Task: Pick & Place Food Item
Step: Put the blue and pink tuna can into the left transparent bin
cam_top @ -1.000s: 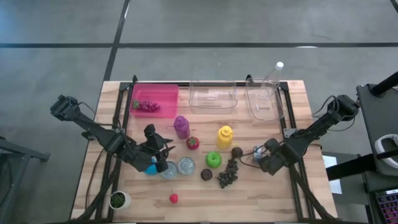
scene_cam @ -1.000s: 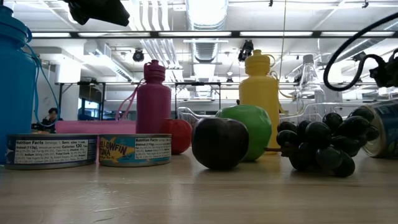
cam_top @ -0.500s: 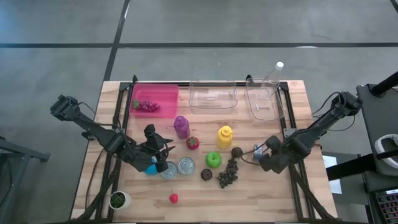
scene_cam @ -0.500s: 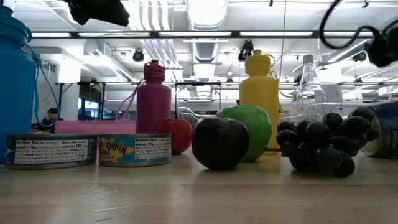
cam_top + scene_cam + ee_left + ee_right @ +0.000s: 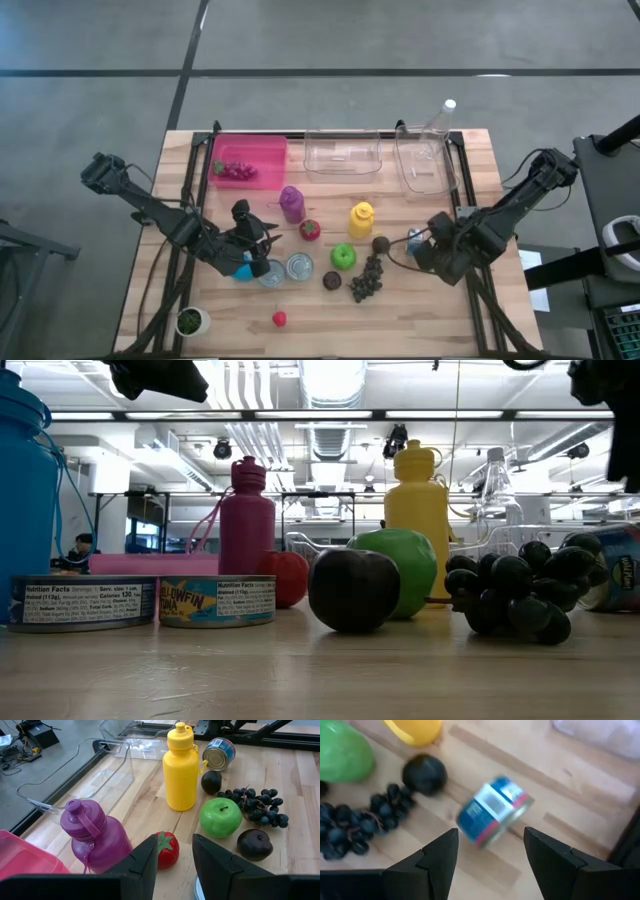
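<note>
R gripper [image 5: 490, 851]: jaws spread, empty, hovering just above the blue-label can [image 5: 492, 817], can sits betw. them in R wrist view.
Can: lying on its side on the tabletop [image 5: 470, 150], right part, just beside the dark plum [image 5: 381, 244], near the black grapes [image 5: 366, 279]; not gripped.
Risk 1: can on its side = rolls. One jaw touching first could nudge it away, toward plum/grapes or the tabletop edge.
Risk 2: round wall + smooth label, a pinch off-centre could squirt it out.
Risk 3: grapes and plum are close; a wide descent may clip them.
L gripper [image 5: 174, 865]: waits over left-centre, jaws partly apart, nothing betw. them; red strawberry [image 5: 167, 849] just ahead, purple bottle [image 5: 97, 836] beside.
Crowding: yellow bottle [image 5: 361, 219], green apple [image 5: 343, 256] near; tall bottle tips easily if swept.
Drop spot: clear bins [image 5: 343, 153] at far edge, pink bin [image 5: 249, 160] holds grapes; which one is meant, can't tell.
</note>
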Controlling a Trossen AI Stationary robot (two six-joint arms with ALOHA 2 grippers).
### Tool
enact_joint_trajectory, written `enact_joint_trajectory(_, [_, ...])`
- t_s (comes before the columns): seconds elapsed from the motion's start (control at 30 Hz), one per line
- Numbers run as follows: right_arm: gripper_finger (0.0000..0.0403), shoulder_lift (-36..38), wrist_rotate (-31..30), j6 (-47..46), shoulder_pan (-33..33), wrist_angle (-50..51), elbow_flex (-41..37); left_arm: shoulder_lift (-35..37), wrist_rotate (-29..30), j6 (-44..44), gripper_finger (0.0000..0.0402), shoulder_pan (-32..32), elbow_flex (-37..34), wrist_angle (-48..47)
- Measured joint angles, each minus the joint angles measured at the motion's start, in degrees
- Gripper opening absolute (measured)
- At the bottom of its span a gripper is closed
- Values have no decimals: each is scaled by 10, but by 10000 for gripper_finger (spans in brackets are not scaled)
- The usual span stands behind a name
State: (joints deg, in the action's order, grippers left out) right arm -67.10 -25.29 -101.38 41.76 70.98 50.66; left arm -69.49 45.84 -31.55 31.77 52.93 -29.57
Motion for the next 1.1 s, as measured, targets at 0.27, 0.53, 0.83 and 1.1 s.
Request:
enact_joint_trajectory(0.27, [224, -62, -60, 11, 0, 9, 37, 0, 0, 0, 123, 0, 0, 0])
enact_joint_trajectory(0.53, [224, -95, -70, 17, -2, 15, 78, 0, 0, 0, 123, 0, 0, 0])
enact_joint_trajectory(0.83, [224, -123, -80, -5, -2, 26, 93, 0, 0, 0, 123, 0, 0, 0])
enact_joint_trajectory(1.1, [224, -131, -79, -30, -2, 25, 91, 0, 0, 0, 123, 0, 0, 0])
